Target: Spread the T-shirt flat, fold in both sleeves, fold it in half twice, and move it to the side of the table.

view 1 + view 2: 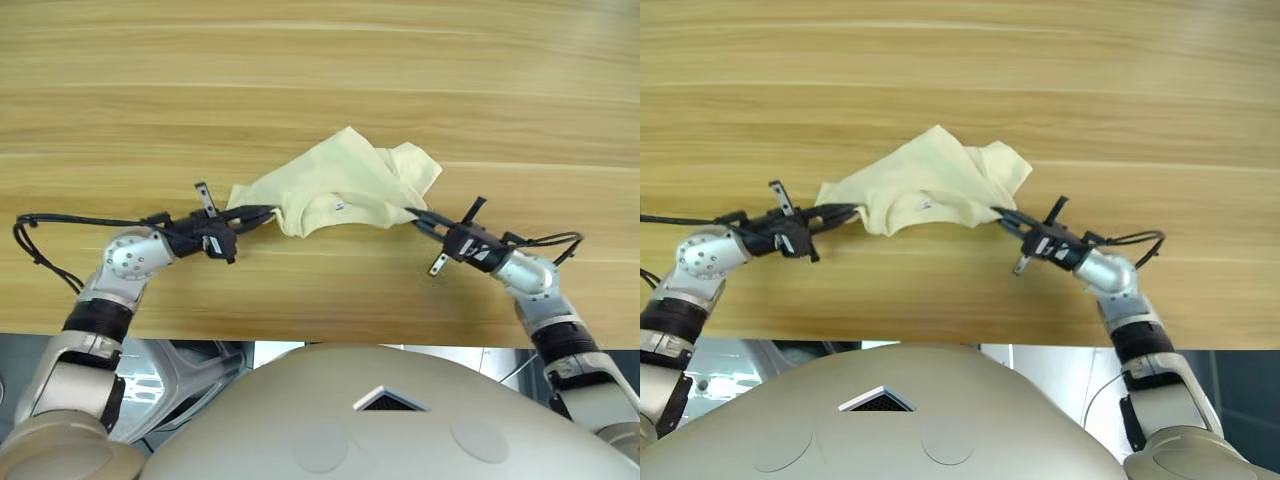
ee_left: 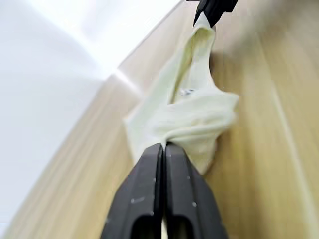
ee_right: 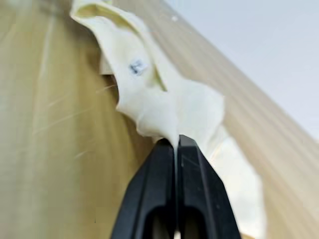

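Slipping threatens if pulled hard: left gripper (image 1: 268,212) and right gripper (image 1: 413,214) each clench only a thin edge of the mid-frame bunched T-shirt (image 1: 330,190).

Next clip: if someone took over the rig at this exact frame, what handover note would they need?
Left gripper: shut on the T-shirt's left-hand edge.
Right gripper: shut on its right-hand edge.
T-shirt: pale yellow, bunched and wrinkled, strung between the two grippers on the wooden table.
Done: both edges gripped; not yet spread flat.
Left: spread it flat, fold in both sleeves, fold in half twice, move it to the table's side.
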`<state>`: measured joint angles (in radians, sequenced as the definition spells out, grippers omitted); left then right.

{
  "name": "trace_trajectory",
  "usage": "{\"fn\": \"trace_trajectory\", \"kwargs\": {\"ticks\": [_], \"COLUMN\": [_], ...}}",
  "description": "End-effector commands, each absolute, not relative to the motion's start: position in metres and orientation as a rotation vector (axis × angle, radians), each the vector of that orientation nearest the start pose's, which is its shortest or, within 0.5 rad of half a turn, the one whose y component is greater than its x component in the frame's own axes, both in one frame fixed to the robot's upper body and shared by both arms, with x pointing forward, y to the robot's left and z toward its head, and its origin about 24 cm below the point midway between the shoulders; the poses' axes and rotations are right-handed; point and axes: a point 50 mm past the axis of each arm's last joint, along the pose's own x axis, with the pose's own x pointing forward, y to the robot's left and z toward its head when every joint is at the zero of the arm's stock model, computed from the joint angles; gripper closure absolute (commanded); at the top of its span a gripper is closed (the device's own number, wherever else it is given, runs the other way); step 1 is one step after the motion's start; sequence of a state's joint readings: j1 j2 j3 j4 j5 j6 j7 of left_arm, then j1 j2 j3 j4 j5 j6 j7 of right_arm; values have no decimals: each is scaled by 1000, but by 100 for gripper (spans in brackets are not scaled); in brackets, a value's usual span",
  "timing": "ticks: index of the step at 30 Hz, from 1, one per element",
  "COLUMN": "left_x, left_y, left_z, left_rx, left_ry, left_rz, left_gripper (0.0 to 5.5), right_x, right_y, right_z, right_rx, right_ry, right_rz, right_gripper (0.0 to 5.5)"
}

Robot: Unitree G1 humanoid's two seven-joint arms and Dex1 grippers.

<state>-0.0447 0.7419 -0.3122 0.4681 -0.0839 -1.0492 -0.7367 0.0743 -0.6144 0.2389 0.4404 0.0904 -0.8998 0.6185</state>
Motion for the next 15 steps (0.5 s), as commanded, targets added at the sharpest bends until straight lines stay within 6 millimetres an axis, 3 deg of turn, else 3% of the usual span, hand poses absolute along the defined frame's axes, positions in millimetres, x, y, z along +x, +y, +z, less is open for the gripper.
{"fn": "trace_trajectory", "kwargs": {"ticks": [1, 3, 5, 8, 9, 11, 12, 15], "left_x": [245, 270, 289, 297, 293, 283, 276, 227], "left_y": [227, 228, 221, 215, 216, 222, 225, 230], "left_z": [100, 140, 191, 264, 278, 281, 272, 211], "left_rx": [782, 802, 820, 775, 769, 760, 766, 713], "left_ry": [-498, -630, -808, -1086, -1158, -1202, -1182, -970], "left_rz": [-969, -841, -731, -526, -467, -444, -499, -950], "left_gripper": [548, 548, 548, 548, 548, 548, 548, 548], "right_x": [217, 231, 248, 257, 254, 241, 232, 175], "right_y": [-242, -255, -267, -284, -288, -291, -291, -280], "right_z": [63, 93, 139, 213, 227, 230, 220, 167], "right_rx": [-616, -658, -691, -648, -633, -650, -688, -797], "right_ry": [-317, -402, -543, -767, -810, -824, -795, -673], "right_rz": [761, 691, 566, 367, 340, 382, 443, 831], "right_gripper": [550, 550, 550, 550, 550, 550, 550, 550]}}
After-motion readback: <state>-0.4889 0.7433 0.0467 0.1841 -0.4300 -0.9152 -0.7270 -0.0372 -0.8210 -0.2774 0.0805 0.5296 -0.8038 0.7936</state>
